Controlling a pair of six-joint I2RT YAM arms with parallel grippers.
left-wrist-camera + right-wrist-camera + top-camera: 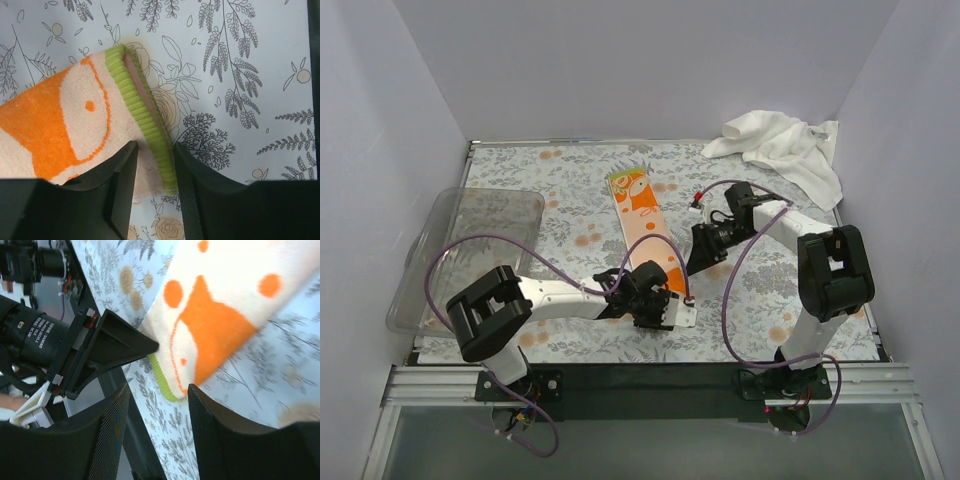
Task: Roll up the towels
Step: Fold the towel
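With left claw (155, 150) open astride the green hem (145, 125) of the small printed cloth (638, 205), flat on the tabletop (550, 200) at centre frame, right claw (159, 390) open and empty nearby, white towel (782, 148) heaped at upper right: pinch the hem fully, then curl tight and straight.

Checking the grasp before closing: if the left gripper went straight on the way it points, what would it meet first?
Probably the printed cloth: its green hem lies between the left gripper's open jaws, the patterned table covering just beneath. Depth is unclear.
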